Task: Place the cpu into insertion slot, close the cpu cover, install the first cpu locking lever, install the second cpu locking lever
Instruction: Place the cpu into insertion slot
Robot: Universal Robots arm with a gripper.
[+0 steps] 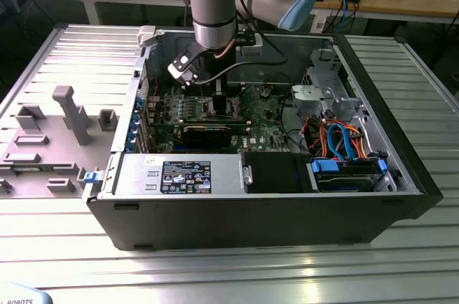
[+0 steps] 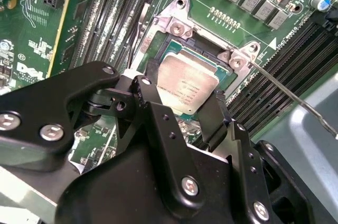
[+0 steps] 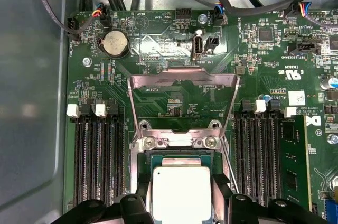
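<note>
The cpu (image 2: 187, 84) (image 3: 180, 192), a flat square chip with a silvery top, sits over the insertion slot (image 2: 153, 42) (image 3: 179, 154) on the green board. My gripper (image 2: 182, 89) (image 3: 182, 187) (image 1: 221, 96) reaches down into the open computer case. Its black fingers (image 2: 153, 84) press against two opposite sides of the chip, so it is shut on it. Whether the chip is fully seated I cannot tell. The cpu cover (image 3: 182, 78), a thin silver frame, stands flipped up behind the slot. A thin locking lever (image 2: 285, 92) sticks out free beside the slot.
Long black memory slots (image 3: 100, 155) (image 3: 259, 155) flank the socket on both sides. In the exterior view a black graphics card (image 1: 208, 132), a power supply (image 1: 179, 175) and a drive cage with blue and orange cables (image 1: 344, 143) crowd the case. A grey fixture (image 1: 64, 114) lies outside, at the exterior view's left.
</note>
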